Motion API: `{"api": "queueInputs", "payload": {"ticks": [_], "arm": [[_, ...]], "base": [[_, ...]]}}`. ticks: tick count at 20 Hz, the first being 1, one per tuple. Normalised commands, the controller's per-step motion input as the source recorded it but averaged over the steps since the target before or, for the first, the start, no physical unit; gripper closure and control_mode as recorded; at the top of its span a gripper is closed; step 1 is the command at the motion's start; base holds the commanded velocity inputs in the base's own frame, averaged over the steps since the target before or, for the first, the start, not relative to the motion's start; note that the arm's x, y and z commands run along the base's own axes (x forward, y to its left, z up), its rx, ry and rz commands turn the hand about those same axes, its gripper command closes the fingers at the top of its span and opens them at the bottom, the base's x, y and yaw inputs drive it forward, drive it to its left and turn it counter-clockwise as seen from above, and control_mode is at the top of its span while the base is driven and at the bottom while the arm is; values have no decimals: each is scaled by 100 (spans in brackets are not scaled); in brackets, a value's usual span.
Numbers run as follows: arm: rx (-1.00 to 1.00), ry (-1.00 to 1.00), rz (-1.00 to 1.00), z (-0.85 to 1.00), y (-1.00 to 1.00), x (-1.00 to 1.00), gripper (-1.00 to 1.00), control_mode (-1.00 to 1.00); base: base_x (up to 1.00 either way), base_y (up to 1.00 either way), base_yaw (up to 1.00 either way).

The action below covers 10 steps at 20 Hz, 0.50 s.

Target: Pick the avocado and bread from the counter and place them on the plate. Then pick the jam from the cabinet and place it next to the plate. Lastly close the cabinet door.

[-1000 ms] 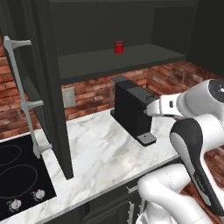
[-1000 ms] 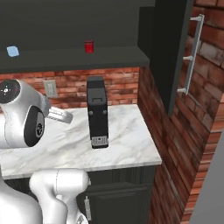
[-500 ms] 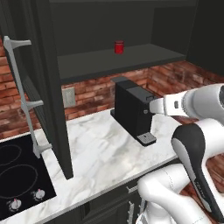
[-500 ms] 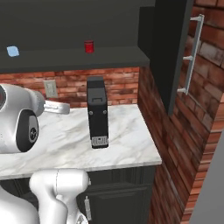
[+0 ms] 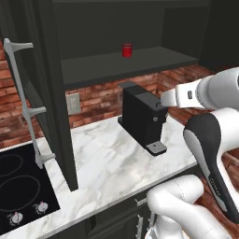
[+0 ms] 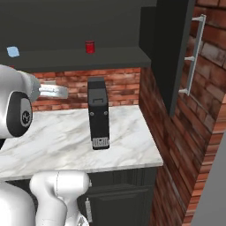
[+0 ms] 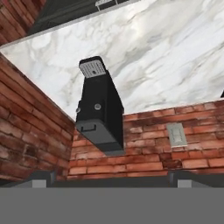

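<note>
The jam point(image 5: 126, 50) is a small red jar standing upright on the open cabinet's shelf, also seen from the other side as the jam point(image 6: 89, 47). Avocado, bread and plate are out of view. My gripper point(image 7: 113, 179) is open: its two dark fingertips point(image 7: 43, 177) sit far apart with nothing between them. It looks down on the marble counter point(image 7: 166, 52) and the brick wall, well below the jam's shelf. A white link of my arm point(image 5: 179, 95) reaches level towards the cabinet.
A black coffee machine point(image 5: 142, 116) stands on the counter under the shelf. The left cabinet door point(image 5: 51, 93) hangs open beside a stove point(image 5: 18, 186); the right door point(image 6: 176, 48) is open too. A small light-blue thing point(image 6: 13, 51) lies on the shelf's left.
My arm has lifted and drawn back a little; its white link has risen from in front of the coffee machine to a higher level. The jam has not moved.
</note>
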Motion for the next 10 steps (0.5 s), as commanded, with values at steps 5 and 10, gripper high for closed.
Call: {"api": "queueInputs", "payload": {"ticks": [5,10], "arm": [[-1,0,1,32,0,1,-100,-100],[0,0,2,21,0,5,-100,-100]], "base": [[0,0,0],[0,0,0]]}}
